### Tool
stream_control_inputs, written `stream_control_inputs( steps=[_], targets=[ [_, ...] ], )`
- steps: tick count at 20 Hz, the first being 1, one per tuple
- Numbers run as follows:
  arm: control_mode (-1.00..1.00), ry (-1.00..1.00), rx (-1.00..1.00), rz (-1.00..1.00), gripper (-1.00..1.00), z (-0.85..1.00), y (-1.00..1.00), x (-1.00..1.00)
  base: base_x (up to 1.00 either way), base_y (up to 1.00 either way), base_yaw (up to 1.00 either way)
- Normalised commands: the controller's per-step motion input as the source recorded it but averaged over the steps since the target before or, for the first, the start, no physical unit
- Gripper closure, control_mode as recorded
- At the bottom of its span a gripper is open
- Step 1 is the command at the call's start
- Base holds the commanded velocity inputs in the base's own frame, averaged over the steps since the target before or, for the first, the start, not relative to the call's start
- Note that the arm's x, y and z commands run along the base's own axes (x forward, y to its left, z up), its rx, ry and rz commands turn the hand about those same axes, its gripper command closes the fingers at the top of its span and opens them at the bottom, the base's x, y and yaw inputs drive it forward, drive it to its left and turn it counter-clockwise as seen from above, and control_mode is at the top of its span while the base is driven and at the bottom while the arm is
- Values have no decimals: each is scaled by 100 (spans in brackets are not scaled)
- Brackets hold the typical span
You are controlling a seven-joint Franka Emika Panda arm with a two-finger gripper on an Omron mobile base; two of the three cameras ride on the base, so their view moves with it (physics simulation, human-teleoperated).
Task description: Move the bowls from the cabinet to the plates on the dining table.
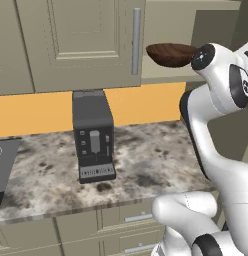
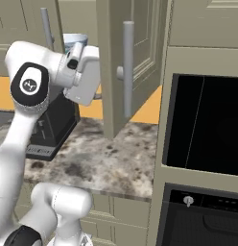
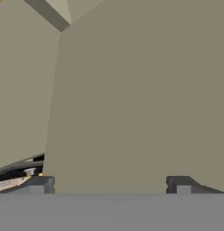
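Note:
The cabinet hangs over the counter with its right door swung open. A dark brown wood-grain bowl rests on the inner shelf, just left of my wrist. A pale bowl with blue on it peeks out above my hand. My gripper is open, its two fingertips far apart with nothing between them. It faces a plain beige cabinet panel at close range. The plates and the dining table are out of view.
A black coffee machine stands on the speckled stone counter below the cabinet. Low drawers run under the counter. A black wall oven fills the tall unit on the right. The open door's long silver handle hangs near my arm.

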Motion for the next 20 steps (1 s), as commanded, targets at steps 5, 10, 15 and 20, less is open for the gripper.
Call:
stream_control_inputs(
  steps=[5, 10, 15, 20],
  targets=[
    [-100, -4, 0, 4, -100, 4, -56, 0, 0, 0, 0],
    [-100, -1, 0, 1, -100, 1, -47, 0, 0, 0, 0],
    [-100, -1, 0, 0, -100, 0, -8, 9, 0, 0, 0],
    [-100, -6, 1, 0, -100, 14, 25, -4, 0, 0, 0]
  ],
)
